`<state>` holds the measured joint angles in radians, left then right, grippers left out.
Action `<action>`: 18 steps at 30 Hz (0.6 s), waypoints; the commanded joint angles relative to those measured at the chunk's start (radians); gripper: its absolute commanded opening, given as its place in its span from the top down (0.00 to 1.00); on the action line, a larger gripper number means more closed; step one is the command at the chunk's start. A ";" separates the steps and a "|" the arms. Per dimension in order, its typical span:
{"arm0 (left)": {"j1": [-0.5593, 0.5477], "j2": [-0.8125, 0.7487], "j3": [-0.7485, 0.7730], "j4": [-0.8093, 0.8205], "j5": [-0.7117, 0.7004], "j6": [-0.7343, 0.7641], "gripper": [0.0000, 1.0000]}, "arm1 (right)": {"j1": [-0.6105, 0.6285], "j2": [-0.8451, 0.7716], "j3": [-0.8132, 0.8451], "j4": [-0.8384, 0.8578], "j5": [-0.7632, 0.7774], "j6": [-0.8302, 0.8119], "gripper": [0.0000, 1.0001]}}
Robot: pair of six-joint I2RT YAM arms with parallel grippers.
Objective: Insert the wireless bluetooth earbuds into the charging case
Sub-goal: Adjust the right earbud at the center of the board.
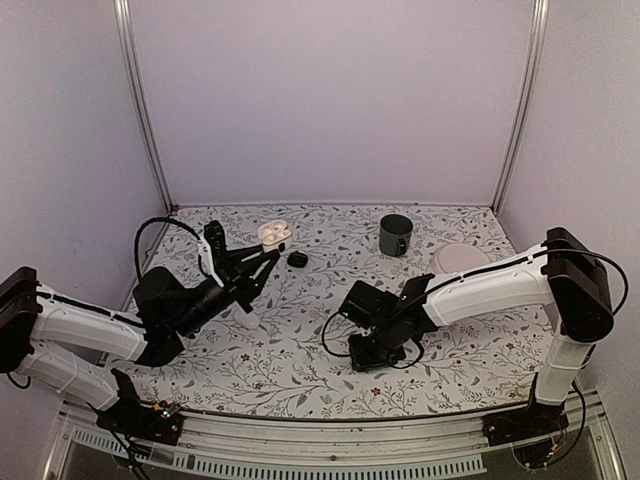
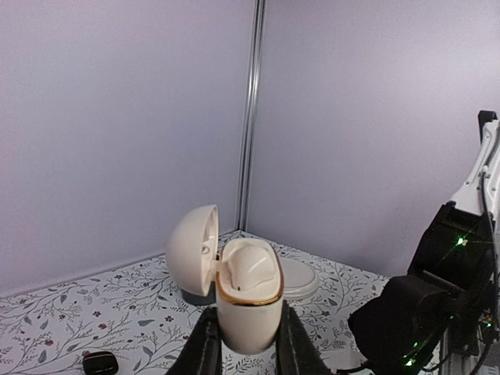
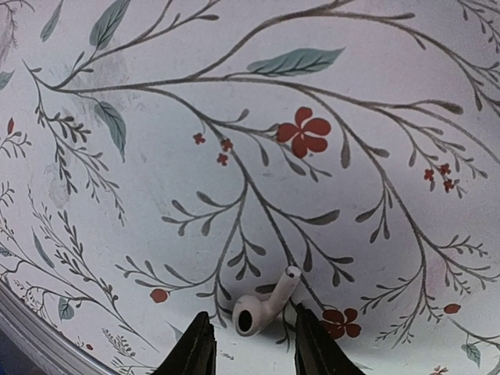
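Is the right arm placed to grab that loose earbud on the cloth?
Probably yes: the earbud lies flat on the cloth, with the right pincer open astride it and nothing between them.

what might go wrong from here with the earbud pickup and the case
1. The earbud lies flat on the tablecloth between the fingers of the open right pincer. It is small and rounded, so it may squirt out or get pinched crooked.
2. The left pincer holds the charging case only by its lower end, lid open. Pressing a bud in might tip it.
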<state>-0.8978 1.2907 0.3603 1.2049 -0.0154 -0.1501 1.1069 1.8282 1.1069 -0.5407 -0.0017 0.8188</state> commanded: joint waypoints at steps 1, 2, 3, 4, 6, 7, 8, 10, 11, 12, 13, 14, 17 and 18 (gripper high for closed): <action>0.015 -0.028 -0.009 0.003 -0.005 0.000 1.00 | -0.019 0.029 0.026 -0.090 0.083 -0.027 0.63; 0.015 -0.028 -0.008 0.002 -0.005 0.000 1.00 | -0.021 0.028 0.026 -0.097 0.090 -0.028 0.63; 0.016 -0.029 -0.008 0.000 -0.003 0.000 1.00 | -0.021 0.023 0.022 -0.100 0.096 -0.028 0.63; 0.015 -0.028 -0.008 -0.001 -0.003 -0.001 1.00 | -0.022 0.013 0.015 -0.099 0.102 -0.027 0.63; 0.015 -0.027 -0.007 0.001 -0.004 -0.003 1.00 | -0.029 -0.005 -0.002 -0.098 0.106 -0.021 0.63; 0.016 -0.025 -0.006 0.001 -0.003 -0.003 1.00 | -0.030 -0.015 -0.008 -0.094 0.109 -0.020 0.64; 0.015 -0.024 -0.005 0.001 -0.001 -0.005 1.00 | -0.031 -0.027 -0.015 -0.092 0.114 -0.019 0.63; 0.015 -0.022 -0.002 -0.002 0.001 -0.006 1.00 | -0.033 -0.045 -0.027 -0.089 0.118 -0.010 0.63; 0.015 -0.023 0.000 -0.003 0.003 -0.006 1.00 | -0.035 -0.051 -0.033 -0.088 0.121 -0.008 0.63; 0.015 -0.022 0.002 -0.005 0.002 -0.006 1.00 | -0.037 -0.059 -0.038 -0.089 0.123 -0.004 0.63; 0.015 -0.023 0.003 -0.007 0.002 -0.006 1.00 | -0.040 -0.066 -0.048 -0.088 0.124 0.001 0.64; 0.014 -0.021 0.004 -0.008 0.002 -0.006 1.00 | -0.044 -0.076 -0.059 -0.085 0.124 0.004 0.65; 0.015 -0.018 0.010 -0.016 0.007 -0.006 1.00 | -0.050 -0.126 -0.098 -0.042 0.123 0.010 0.68; 0.015 -0.017 0.013 -0.019 0.011 -0.006 1.00 | -0.050 -0.148 -0.115 -0.019 0.118 0.008 0.68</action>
<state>-0.8955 1.2755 0.3599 1.1896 -0.0147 -0.1509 1.0676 1.7679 1.0416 -0.6044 0.0986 0.8165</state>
